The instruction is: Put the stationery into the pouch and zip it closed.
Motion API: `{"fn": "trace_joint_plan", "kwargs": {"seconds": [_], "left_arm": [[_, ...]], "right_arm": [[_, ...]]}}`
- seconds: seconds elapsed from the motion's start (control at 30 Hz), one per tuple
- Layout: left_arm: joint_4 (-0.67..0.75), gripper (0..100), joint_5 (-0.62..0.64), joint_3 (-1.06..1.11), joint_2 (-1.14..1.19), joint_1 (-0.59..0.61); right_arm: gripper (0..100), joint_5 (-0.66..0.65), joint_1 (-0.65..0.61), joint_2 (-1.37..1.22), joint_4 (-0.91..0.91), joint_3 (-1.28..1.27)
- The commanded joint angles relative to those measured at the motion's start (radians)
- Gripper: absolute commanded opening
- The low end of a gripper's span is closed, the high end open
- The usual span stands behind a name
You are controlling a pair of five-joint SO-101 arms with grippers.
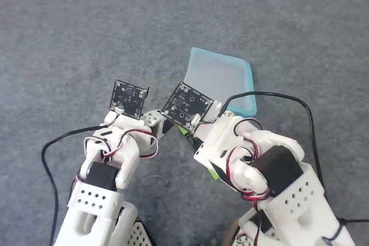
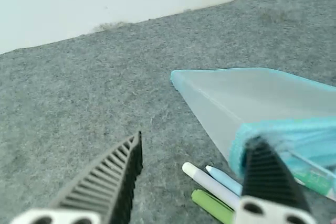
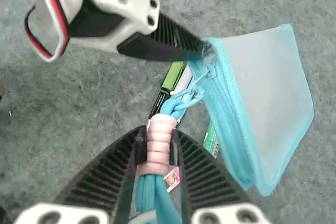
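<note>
tension along the zip line is what i want here, since i judge the step in hand to be the closing pull. the right gripper point(image 3: 158, 132) is clamped on the pink-wrapped pull cord point(image 3: 159, 149), whose teal loop runs up to the zip point(image 3: 223, 116) at one corner of the pouch point(image 3: 262, 93). the left gripper point(image 2: 197, 142) is spread wide and grips nothing — one finger point(image 2: 265, 174) presses against the pouch's teal edge at that same corner, the other stands apart over the grey mat point(image 2: 79, 103). the pouch lies flat on the mat just ahead of both wrists. the pens point(image 2: 212, 187) poke out of its mouth with their tips on the mat; how much of them sits inside i cannot tell. that worries me: drawn across now, the slider would likely ride up on those barrels and jam. so i'd first nudge the pens fully in, then pull the cord low and parallel to the edge — not upward, which could lift the light pouch. the left finger should hold down the end the slider leaves, so the fabric goes taut instead of sliding along with me.
</note>
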State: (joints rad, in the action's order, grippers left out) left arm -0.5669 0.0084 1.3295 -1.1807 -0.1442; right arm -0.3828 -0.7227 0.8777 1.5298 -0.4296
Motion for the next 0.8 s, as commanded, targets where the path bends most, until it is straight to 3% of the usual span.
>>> {"fn": "trace_joint_plan", "kwargs": {"seconds": [0.0, 0.2, 0.47, 0.77], "left_arm": [[0.023, 25, 0.017, -0.013, 0.032, 0.044], [0.025, 25, 0.014, -0.015, 0.032, 0.118], [-0.015, 30, 0.012, -0.013, 0.031, -0.012], [-0.025, 30, 0.011, -0.013, 0.026, -0.029]], "right_arm": [[0.6, -0.021, 0.05, 0.045, 0.027, 0.063], [0.6, -0.038, 0.124, 0.045, 0.025, 0.064], [0.6, -0.014, -0.061, 0.045, 0.018, 0.069], [0.6, -0.012, -0.073, 0.045, 0.015, 0.008]]}}
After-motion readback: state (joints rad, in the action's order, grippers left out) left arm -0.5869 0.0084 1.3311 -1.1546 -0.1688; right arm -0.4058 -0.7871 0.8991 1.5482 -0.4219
